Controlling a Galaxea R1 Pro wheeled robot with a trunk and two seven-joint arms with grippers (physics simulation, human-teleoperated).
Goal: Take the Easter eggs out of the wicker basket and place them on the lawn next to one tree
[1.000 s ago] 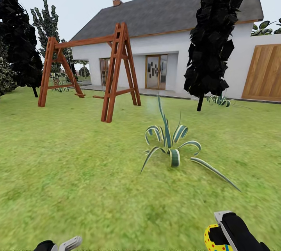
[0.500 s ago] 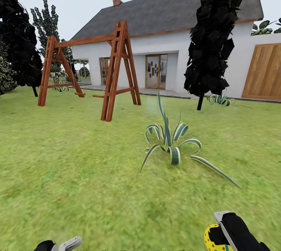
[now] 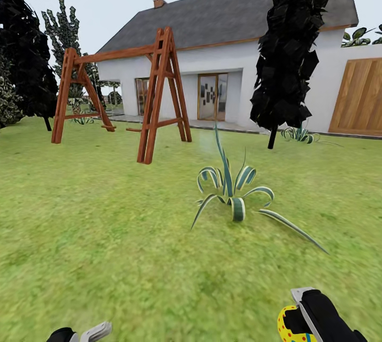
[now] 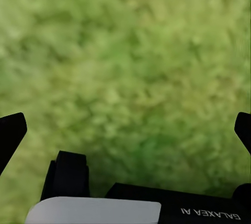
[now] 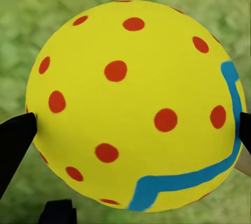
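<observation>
At 5 o'clock, right tool [image 3: 297, 316] clamps Easter egg [image 5: 133, 104]; left tool [image 4: 125, 130] wide, empty (over lawn [image 3: 106, 236]). Risk: round egg slipping out in transit.

1. The Easter egg [image 5: 133, 104] looks smooth and matt, yellow with flat red dots and a blue band
2. The lawn [image 3: 106, 236] is mottled, rough-looking green grass
3. The swing frame [image 3: 154, 97] looks like reddish-brown wood with a dull finish
4. The right gripper [image 3: 297, 315] has matt black fingers [image 5: 15, 140] and a pale grey plate
5. The house [image 3: 223, 66] has plain white walls, a dark grey roof and a slatted wooden door [image 3: 361, 97]
</observation>
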